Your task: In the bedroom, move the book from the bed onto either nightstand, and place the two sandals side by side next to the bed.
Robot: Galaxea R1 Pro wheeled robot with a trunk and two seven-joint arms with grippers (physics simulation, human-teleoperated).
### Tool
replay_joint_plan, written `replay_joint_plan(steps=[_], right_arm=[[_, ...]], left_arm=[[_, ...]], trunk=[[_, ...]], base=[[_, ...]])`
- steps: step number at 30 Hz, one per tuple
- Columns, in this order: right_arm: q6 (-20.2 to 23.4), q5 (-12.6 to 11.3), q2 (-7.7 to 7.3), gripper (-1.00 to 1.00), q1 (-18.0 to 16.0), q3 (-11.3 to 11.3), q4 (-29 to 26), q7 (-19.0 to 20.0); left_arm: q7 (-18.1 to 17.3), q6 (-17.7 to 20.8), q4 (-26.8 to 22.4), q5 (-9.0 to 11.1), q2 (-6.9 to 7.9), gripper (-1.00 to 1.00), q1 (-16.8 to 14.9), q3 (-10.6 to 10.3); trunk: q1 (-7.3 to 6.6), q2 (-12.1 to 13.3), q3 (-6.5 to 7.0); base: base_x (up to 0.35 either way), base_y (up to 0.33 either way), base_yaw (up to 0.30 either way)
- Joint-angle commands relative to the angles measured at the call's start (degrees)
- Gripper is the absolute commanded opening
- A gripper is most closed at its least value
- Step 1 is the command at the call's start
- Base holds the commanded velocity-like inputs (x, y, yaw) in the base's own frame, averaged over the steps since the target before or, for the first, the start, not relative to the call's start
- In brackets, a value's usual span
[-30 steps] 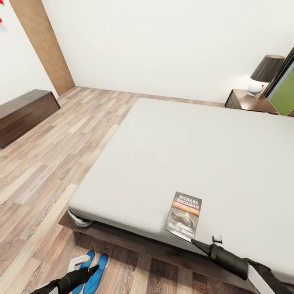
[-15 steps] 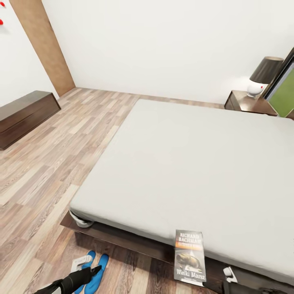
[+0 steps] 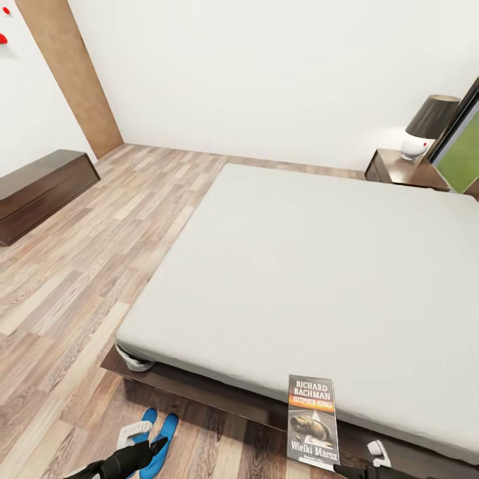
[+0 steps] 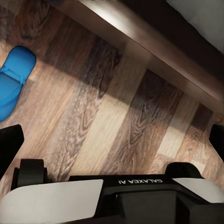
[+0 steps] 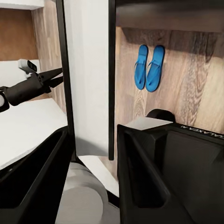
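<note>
Right arm: seen at the lower edge of the head view, reaching in low beside the foot of the bed (image 3: 319, 266).
Right gripper (image 5: 91, 144): the two dark fingers are pressed against the faces of the book (image 3: 312, 422), which is pinched edge-on between them in the right wrist view.
Book: held upright off the mattress, in front of the bed's dark frame, cover toward the head camera, with "RICHARD BACHMAN" at the top and "Wielki Marsz" at the bottom.
Left arm: stretched low and forward over the wood floor (image 3: 86, 266), at the lower left of the head view.
Left gripper (image 3: 158, 444): the fingers are spread wide in the left wrist view, one at each edge, with nothing between them; it hangs above the sandals.
Two sandals (image 3: 152, 435): laid side by side on the floor near the bed's foot corner, touching or nearly so.
Nightstand (image 3: 399, 167): set at the far side of the bed, bearing a lamp (image 3: 426, 126) with a dark shade.
Bench (image 3: 40, 189): placed along the left wall, well apart from the bed.
</note>
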Motion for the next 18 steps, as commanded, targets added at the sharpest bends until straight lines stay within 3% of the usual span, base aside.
replay_joint_plan(steps=[1,18], right_arm=[[0.58,-0.57,-0.06,-1.00,-0.03,0.38,-0.02,0.06],[0.36,-0.66,-0.06,-1.00,-0.03,0.34,0.60,-0.33]], left_arm=[[-0.14,-0.27,0.08,-0.15,0.02,1.00,-0.04,0.12],[-0.16,-0.26,0.08,-0.15,0.02,1.00,0.01,0.22]], trunk=[[-0.22,0.39,0.15],[-3.96,7.21,3.20]], base=[[0.000,0.000,0.000],[0.000,0.000,0.000]])
